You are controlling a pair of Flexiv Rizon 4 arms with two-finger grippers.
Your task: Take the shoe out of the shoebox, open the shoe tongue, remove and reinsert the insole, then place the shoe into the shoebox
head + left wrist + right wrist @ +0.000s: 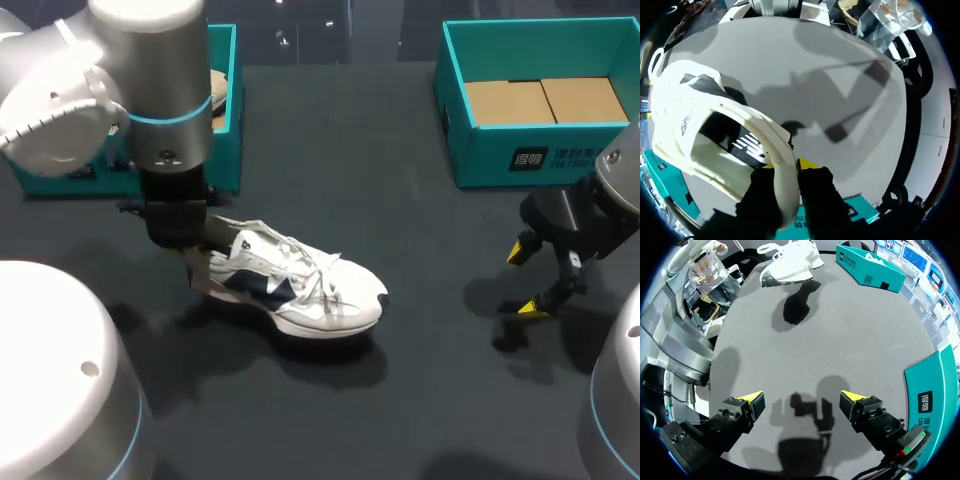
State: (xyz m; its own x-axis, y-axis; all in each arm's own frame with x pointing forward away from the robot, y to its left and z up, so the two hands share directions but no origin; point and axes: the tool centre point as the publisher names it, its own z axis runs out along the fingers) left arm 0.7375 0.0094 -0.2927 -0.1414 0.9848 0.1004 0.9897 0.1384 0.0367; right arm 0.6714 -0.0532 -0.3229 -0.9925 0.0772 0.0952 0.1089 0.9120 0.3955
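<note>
Our left claw (788,166) pinches the heel rim of the shoe (300,285), which hangs above the table (400,200), so we should hold it firm while our wide-spread right claw (802,402) lifts the tongue (275,250) gently.

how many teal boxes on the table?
2. Left box at the far left, partly behind the left arm; right box at the far right, holding cardboard.

White characters on shoebox (545,158) front, white logo inside shoe (685,120), wording unclear
</note>
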